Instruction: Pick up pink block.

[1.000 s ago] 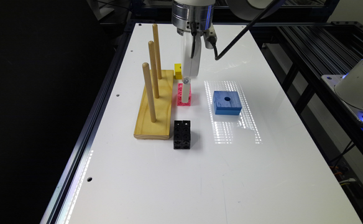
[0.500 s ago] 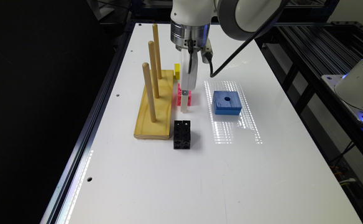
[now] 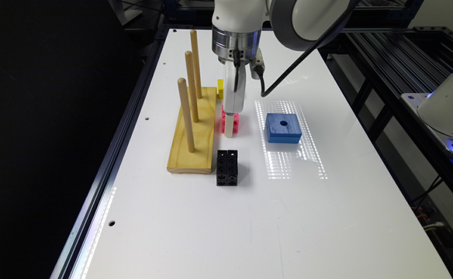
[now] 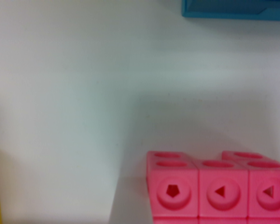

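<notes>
The pink block (image 3: 223, 121) lies on the white table between the wooden peg board and the blue block, partly covered by my gripper. In the wrist view the pink block (image 4: 219, 189) is very close, showing joined cubes with round holes. My gripper (image 3: 230, 131) hangs straight down over the block, its white tip at the block's height near the table surface. The frames do not show whether it is open or shut.
A wooden base (image 3: 194, 135) with three upright pegs stands just to the exterior view's left of the block. A black block (image 3: 227, 167) lies nearer the camera, a blue block with a hole (image 3: 283, 128) to the right, and a yellow cube (image 3: 220, 88) behind.
My gripper has come down from above the pink block to table level at the block. The blocks have not moved.
</notes>
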{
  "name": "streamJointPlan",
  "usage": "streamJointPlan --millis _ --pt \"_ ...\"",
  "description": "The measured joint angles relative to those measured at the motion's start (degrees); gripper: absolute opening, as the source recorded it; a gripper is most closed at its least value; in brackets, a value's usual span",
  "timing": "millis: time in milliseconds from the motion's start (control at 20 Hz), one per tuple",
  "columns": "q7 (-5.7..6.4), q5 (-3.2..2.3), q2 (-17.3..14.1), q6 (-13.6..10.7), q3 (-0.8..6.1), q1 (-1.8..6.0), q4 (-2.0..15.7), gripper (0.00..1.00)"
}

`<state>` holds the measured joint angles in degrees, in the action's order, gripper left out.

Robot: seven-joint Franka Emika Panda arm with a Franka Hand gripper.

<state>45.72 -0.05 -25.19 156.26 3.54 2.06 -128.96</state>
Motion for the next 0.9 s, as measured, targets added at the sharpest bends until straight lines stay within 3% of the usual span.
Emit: streamJointPlan --millis 550,750,900 --pt "0.00 0.00 1.16 -1.07 -0.01 0.04 -0.01 0.00" --pt "0.00 0.00 5.80 -6.04 -0.01 0.04 -0.07 0.00" --pt "0.00 0.00 7.67 -8.17 -0.01 0.04 -0.22 0.00"
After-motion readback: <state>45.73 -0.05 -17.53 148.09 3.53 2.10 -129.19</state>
